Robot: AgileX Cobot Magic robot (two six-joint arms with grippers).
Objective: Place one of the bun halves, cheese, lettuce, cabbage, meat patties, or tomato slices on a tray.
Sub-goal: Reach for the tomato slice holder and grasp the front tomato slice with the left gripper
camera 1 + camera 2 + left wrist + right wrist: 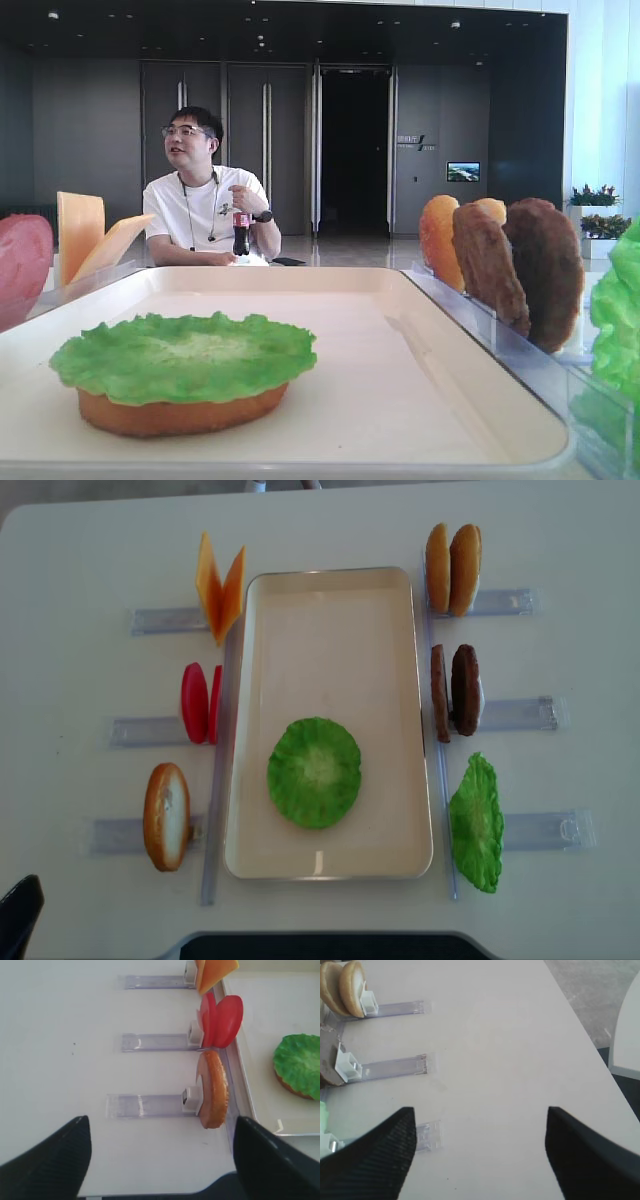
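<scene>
On the tray [330, 600] a lettuce leaf [314, 772] already lies on a bun half [180, 410]. We think the next piece could be a red tomato slice [227, 1021] or the bun half on the rack [212, 1089].

Our left gripper [160, 1160] has its jaws spread wide and holds nothing. The racked bun stands on its edge just ahead of it, a little to the right, so the left arm is the near one.

Our right gripper [480, 1155] is spread wide too, over bare table. The meat patties [455, 690] stand on its side.
</scene>
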